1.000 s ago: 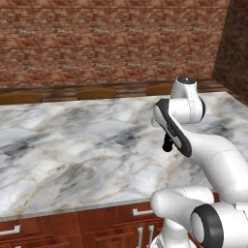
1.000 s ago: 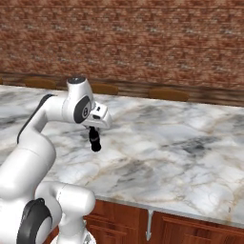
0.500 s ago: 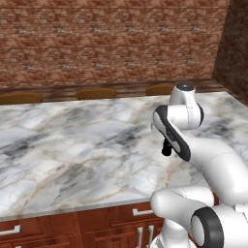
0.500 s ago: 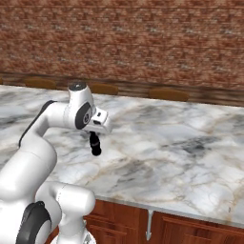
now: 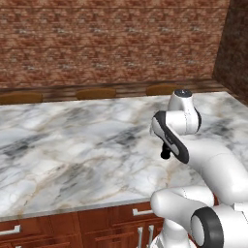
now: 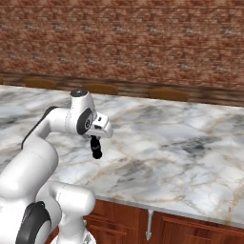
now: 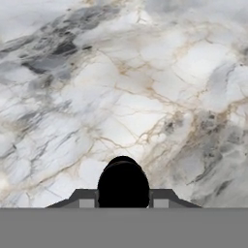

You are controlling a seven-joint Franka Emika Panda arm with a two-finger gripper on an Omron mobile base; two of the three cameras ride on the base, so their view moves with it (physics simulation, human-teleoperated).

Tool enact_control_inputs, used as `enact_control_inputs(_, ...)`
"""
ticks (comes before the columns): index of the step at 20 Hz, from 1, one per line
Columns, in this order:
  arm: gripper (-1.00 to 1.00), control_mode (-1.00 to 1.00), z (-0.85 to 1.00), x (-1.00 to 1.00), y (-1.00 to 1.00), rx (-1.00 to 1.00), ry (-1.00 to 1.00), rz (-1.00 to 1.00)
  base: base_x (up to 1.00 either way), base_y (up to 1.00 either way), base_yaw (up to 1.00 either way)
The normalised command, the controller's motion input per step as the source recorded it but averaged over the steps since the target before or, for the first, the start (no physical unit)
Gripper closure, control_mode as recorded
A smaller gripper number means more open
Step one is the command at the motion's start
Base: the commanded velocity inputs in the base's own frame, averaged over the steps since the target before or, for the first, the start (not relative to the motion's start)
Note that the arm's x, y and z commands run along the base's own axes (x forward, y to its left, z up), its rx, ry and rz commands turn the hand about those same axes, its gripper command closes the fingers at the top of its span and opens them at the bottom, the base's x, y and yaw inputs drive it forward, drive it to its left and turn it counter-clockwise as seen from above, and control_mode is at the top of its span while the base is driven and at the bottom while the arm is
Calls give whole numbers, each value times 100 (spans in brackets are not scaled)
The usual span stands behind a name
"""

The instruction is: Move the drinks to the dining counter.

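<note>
Now, gripper (image 6: 96, 143): it hangs over the near part of the dining counter (image 6: 181, 157), its fingers clamped on the black bottle (image 6: 96, 147).
Bottle to gripper: the bottle sits straight below the hand, between the two fingers; in the hand view its dark round body (image 7: 123, 183) rises between the finger tips.
Long axis: the bottle hangs about upright, its narrow neck up in the fingers and its round end down toward the marble.
Bottle to counter: it is above the slab, closer to the front edge than to the stools (image 5: 96, 93) on the far side; I cannot tell if its bottom already touches the marble or is just above.
Coming move, my judgement: only a straight way down is left, then the fingers can let go.
Risk, my judgement: a slim bottle may tip if it is let go while it is tilted.
Containers: no tray, bowl or box stands on the counter near the bottle.
Drawers (image 5: 72, 227): under the slab, all shut.
</note>
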Motion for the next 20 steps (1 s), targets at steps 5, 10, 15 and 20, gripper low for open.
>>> enact_control_inputs(5,100,-100,-12,5,0,0,0,0,0,0,0)
enact_control_inputs(10,100,-100,-15,3,0,0,0,0,0,0,0)
enact_control_inputs(15,100,-100,-19,0,0,0,0,0,0,0,0)
enact_control_inputs(20,100,-100,-21,0,0,0,0,0,0,0,0)
